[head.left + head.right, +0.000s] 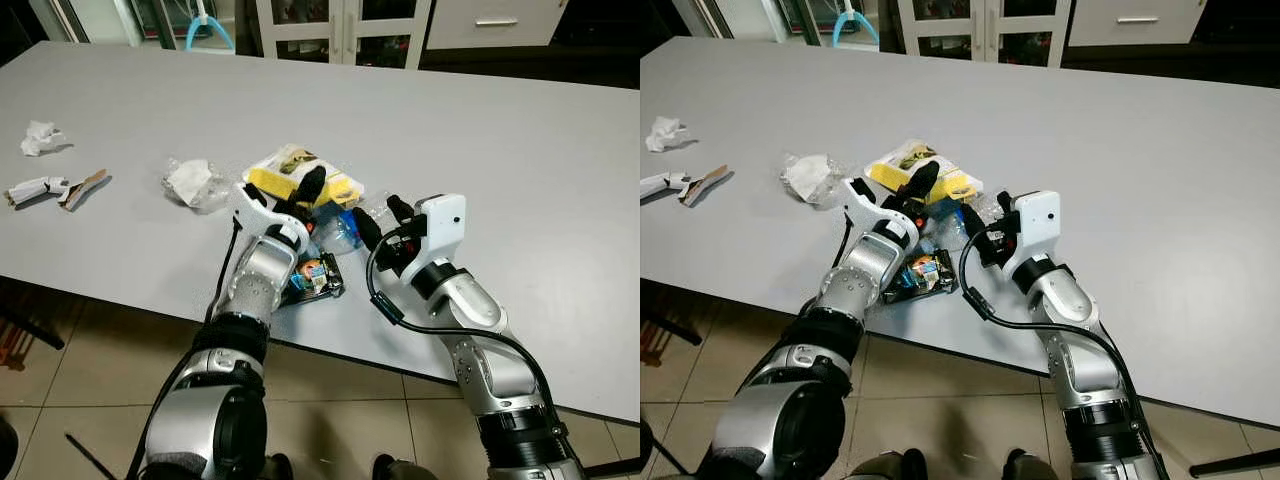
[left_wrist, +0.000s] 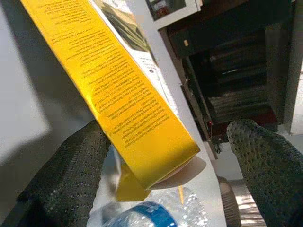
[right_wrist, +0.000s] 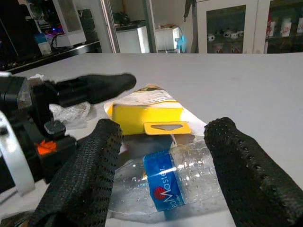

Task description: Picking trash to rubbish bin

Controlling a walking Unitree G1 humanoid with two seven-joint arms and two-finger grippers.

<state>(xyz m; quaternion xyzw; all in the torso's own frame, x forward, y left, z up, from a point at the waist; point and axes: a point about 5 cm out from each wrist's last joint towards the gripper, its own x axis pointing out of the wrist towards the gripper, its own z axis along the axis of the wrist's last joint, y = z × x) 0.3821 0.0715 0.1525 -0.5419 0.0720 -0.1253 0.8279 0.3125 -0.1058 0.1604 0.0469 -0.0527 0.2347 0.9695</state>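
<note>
A yellow box lies on the grey table near its front edge. My left gripper stands open over the box's near end, one finger on each side; in the left wrist view the box runs between the fingers. Just right of it a crushed clear bottle with a blue label lies on the table. My right gripper is open and points at the bottle from the right. A dark snack wrapper lies under my left wrist.
Crumpled clear plastic with white tissue sits left of the box. Further left lie a paper wrapper with a wooden stick and a white tissue wad. The table's front edge runs under both forearms, above a tiled floor.
</note>
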